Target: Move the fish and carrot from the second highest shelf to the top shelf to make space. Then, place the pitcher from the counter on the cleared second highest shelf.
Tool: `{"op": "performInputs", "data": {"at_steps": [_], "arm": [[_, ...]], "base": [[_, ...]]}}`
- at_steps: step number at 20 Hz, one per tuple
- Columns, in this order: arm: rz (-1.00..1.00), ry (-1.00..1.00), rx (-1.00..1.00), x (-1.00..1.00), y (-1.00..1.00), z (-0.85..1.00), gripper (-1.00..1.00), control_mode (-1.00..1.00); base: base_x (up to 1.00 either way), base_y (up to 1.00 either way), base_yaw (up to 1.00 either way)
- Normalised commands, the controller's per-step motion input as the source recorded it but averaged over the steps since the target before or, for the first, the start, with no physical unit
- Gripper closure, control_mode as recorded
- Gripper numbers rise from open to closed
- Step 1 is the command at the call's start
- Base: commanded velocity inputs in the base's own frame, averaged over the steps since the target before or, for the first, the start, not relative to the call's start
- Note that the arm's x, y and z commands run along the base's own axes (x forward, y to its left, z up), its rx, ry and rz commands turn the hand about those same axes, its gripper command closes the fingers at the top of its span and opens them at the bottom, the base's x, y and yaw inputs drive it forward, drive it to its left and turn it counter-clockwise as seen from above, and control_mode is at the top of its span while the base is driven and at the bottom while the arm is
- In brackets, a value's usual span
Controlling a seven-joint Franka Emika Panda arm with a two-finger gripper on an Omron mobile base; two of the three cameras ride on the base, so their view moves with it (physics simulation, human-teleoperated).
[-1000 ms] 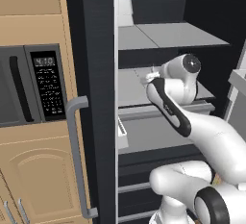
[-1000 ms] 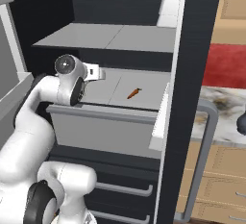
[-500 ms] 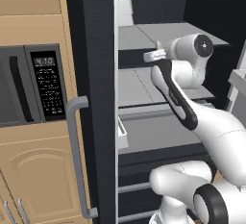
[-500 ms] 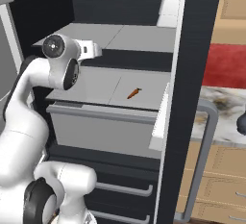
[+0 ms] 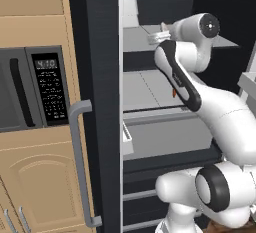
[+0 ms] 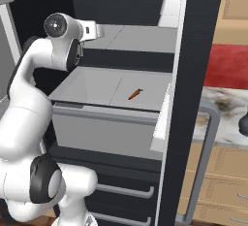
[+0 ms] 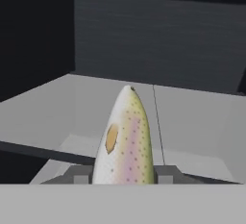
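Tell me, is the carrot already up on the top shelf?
No, the carrot lies on the second highest shelf, below the top shelf, in the right base view.

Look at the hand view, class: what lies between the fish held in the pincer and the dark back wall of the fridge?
Only bare grey shelf: in the hand view, the fish points over the top shelf, with nothing lying before the back wall.
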Motion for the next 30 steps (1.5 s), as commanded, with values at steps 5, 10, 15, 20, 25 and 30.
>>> {"op": "performInputs", "data": {"at_steps": [5,10,15,20,25,30], "arm": [[0.00,0.06,0.00,0.95,0.00,0.00,1.00,-1.00],[0.00,0.04,0.00,1.00,0.00,-0.13,1.00,-1.00],[0.00,0.04,0.00,1.00,0.00,-0.24,1.00,-1.00],[0.00,0.02,0.00,1.00,0.00,-0.32,1.00,-1.00],[0.00,0.02,0.00,1.00,0.00,-0.31,1.00,-1.00],[0.00,0.01,0.00,0.99,0.00,-0.30,-1.00,-1.00]], "base": [[0.00,0.00,0.00],[0.00,0.00,0.00],[0.00,0.00,0.00],[0.00,0.00,0.00],[0.00,0.00,0.00],[0.00,0.00,0.00]]}}
